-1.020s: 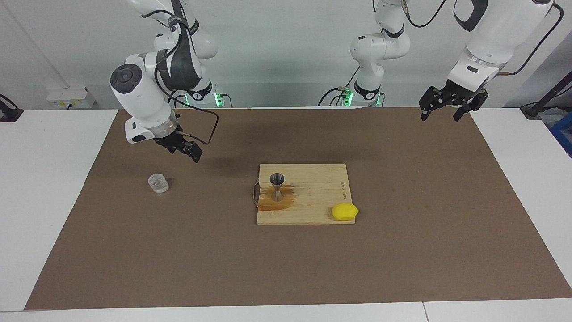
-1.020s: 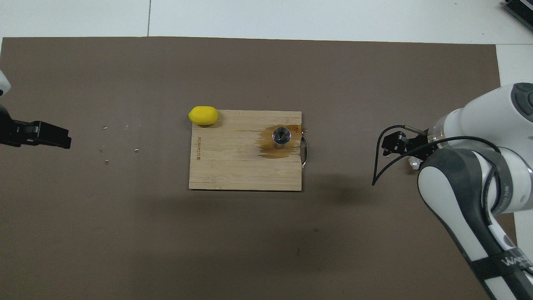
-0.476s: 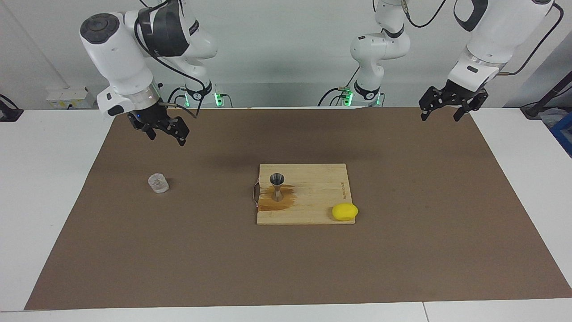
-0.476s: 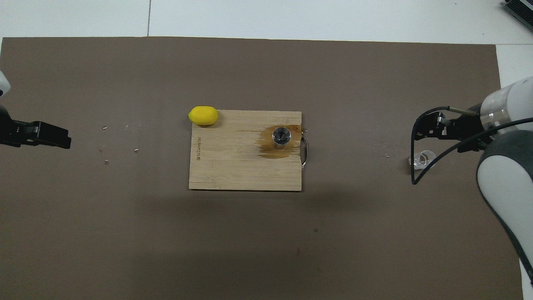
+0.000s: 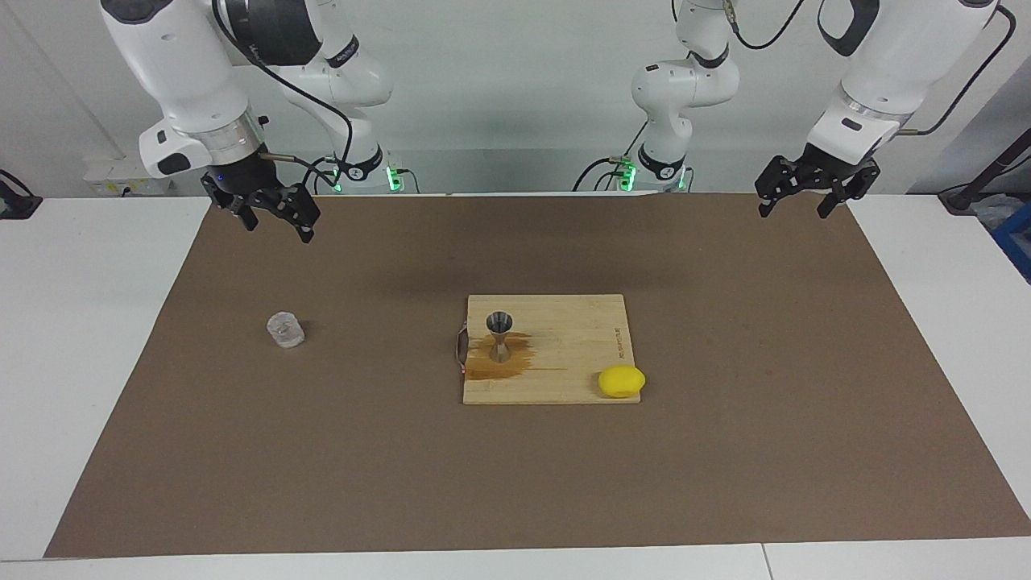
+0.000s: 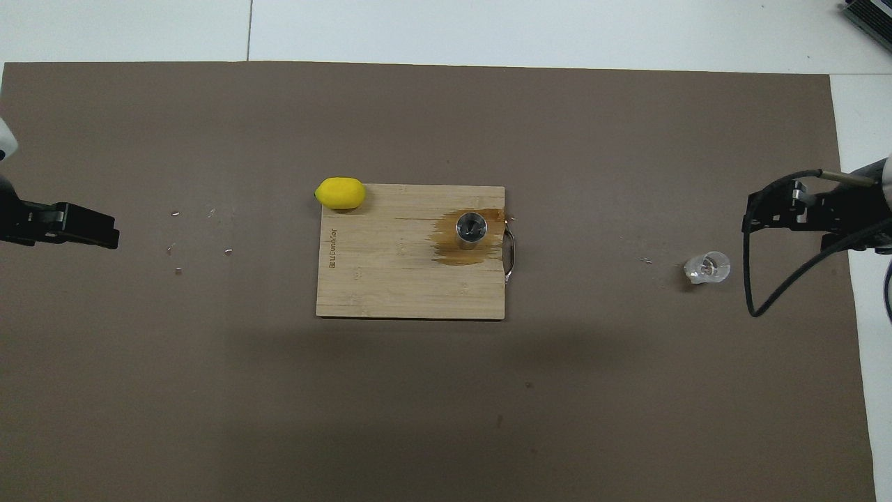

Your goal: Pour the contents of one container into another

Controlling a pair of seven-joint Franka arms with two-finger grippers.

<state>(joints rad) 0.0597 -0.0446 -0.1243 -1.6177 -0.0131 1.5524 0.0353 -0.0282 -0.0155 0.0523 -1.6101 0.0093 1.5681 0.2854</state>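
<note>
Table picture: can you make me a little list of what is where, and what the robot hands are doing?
glass tumbler: upright on the brown mat, toward the right arm's end
jigger: upright on the cutting board, in a brown wet stain
lemon: at the board's corner
right gripper: open, raised, empty
left gripper: open, raised, waiting

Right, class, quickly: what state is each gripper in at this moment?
Left gripper: open, holding nothing, raised over the brown mat.
Right gripper: open, holding nothing, raised over the mat.
</note>
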